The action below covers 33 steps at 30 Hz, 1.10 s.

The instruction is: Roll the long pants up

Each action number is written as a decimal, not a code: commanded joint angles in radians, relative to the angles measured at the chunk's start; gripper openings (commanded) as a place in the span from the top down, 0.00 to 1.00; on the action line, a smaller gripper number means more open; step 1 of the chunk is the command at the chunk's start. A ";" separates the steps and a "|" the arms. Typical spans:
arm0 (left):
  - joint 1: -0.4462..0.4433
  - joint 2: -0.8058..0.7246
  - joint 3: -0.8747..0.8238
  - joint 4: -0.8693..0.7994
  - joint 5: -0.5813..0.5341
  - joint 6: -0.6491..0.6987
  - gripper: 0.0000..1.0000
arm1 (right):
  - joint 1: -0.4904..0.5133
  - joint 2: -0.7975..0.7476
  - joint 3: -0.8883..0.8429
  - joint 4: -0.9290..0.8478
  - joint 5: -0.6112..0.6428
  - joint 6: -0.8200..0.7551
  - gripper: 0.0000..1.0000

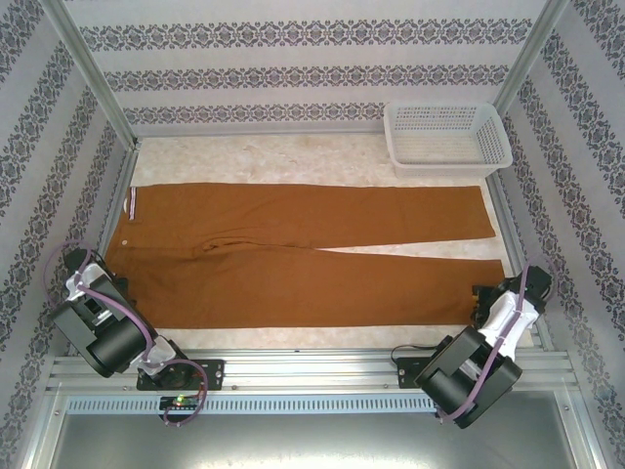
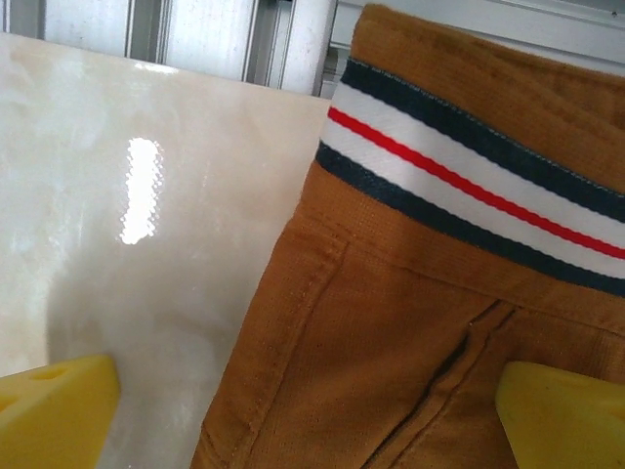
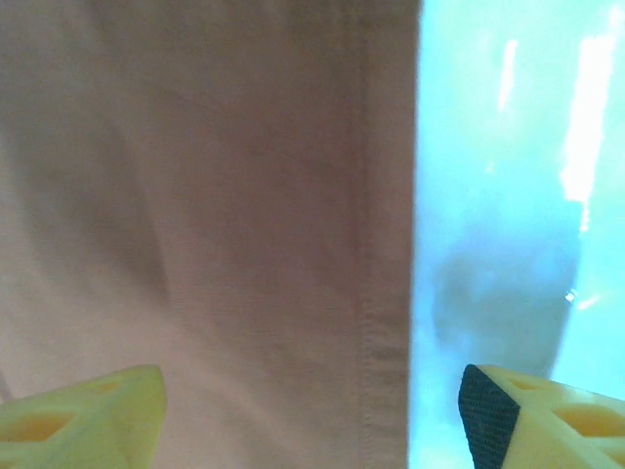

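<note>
The long pants (image 1: 303,259) lie flat and spread across the desk (image 1: 293,156), with the striped waistband (image 2: 469,186) at the left and both legs running out to the right. That layout probably serves the roll: a smooth, full-length garment can be turned over itself from one end.

The left end effector (image 2: 308,415) is spread wide and holds nothing. It sits at the near waist corner, one fingertip over bare desk and the other over the fabric, so it straddles the side seam, likely to pin or lift that corner.

The right end effector (image 3: 312,420) is at the hem (image 3: 386,293) of the near leg. Its fingers are apart with nothing pinched, one above the cloth and one above the glossy desk just past the edge. This looks like a line-up for taking the hem, the natural place to start rolling.

A white laundry basket (image 1: 447,135) stands at the far right corner, just beyond the far leg and well apart from both arms. The two legs diverge slightly towards the hems, which could make the roll uneven. The patterned side walls (image 1: 29,195) close in on both ends, leaving little room for the arms to swing outward.
</note>
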State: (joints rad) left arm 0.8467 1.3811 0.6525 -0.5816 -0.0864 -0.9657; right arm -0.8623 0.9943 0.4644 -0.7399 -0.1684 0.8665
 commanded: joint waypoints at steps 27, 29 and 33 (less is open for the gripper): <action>0.008 -0.067 -0.031 0.023 0.158 0.065 1.00 | -0.007 0.163 0.109 0.089 -0.042 -0.159 1.00; 0.008 -0.122 -0.009 0.001 0.207 0.086 1.00 | -0.007 0.137 0.155 0.063 -0.064 -0.160 1.00; 0.008 -0.245 0.058 -0.083 0.210 0.124 1.00 | -0.006 0.096 0.255 0.022 -0.080 -0.126 1.00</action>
State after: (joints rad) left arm 0.8520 1.2148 0.6373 -0.6056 0.0853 -0.8944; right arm -0.8722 1.1305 0.6388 -0.7589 -0.2317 0.7277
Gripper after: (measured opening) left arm 0.056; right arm 0.062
